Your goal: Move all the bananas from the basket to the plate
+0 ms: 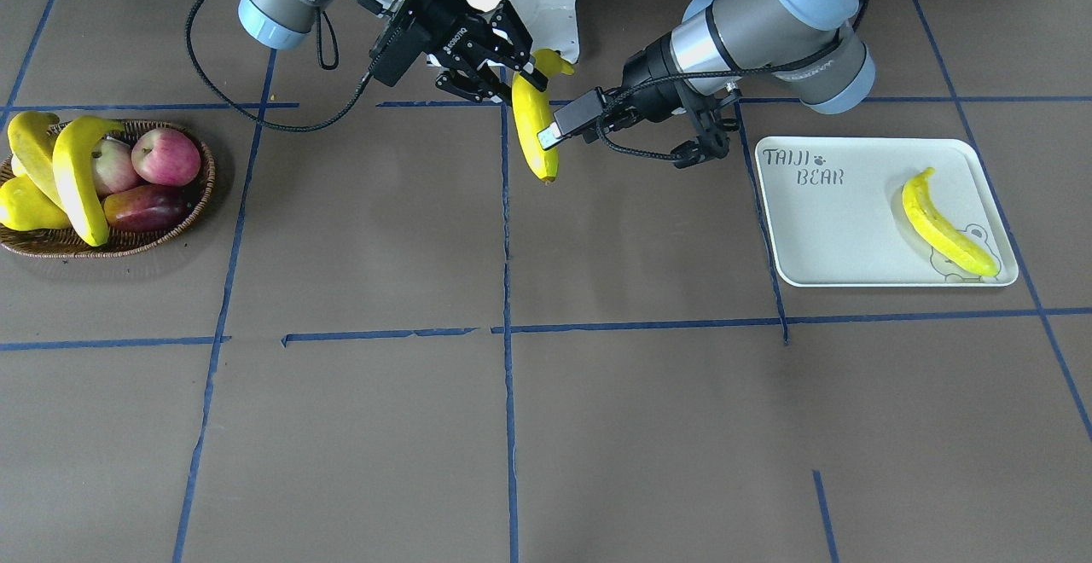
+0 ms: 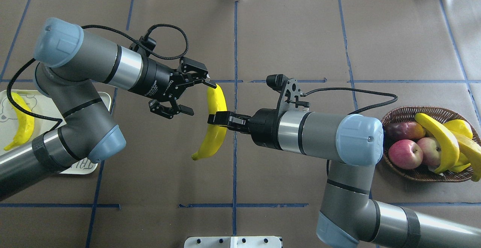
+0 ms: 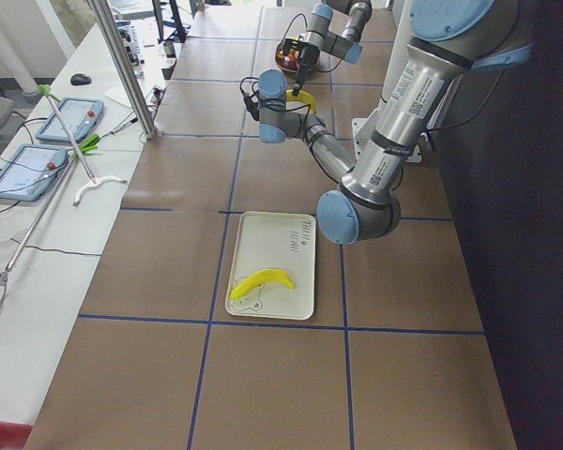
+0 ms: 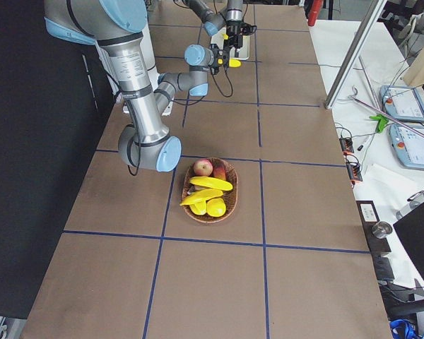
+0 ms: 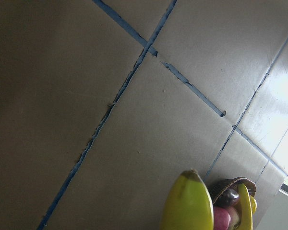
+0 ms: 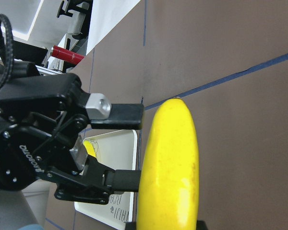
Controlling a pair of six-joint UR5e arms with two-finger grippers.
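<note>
- The table (image 1: 384, 230) is brown and crossed by blue tape lines. Both grippers meet above its middle.
- The plate (image 1: 836, 230) is white with rounded corners, grey "TAIJI BEAR" lettering and a bear drawing. It lies flat well behind the left gripper (image 2: 202, 98), on the side away from its fingertips.
- The basket (image 1: 145, 243) is a brown wicker oval with a darker rim. It sits well behind the right gripper (image 2: 215, 119).
- The right gripper's jaws are clamped on the held banana (image 2: 212, 142) at about mid-length. They carry it in the air, well apart from plate and basket.
- The left gripper faces the right one with its jaws wide apart. Its fingertips come up to the half of the banana that sticks out beyond the right jaws. I cannot tell whether they touch it.
- The held banana is long, slim, curved and bright yellow, with smooth skin and a small dark tip.
- The plate banana (image 1: 936, 226) looks the same. It lies flat across the bear drawing, far from both sets of jaws.
- Two basket bananas (image 1: 78, 177) rest in the basket, one arching over the other fruit.
- The apples (image 2: 405, 154) are pinkish red and lie beside them, next to a dark red fruit (image 2: 404, 129).
</note>
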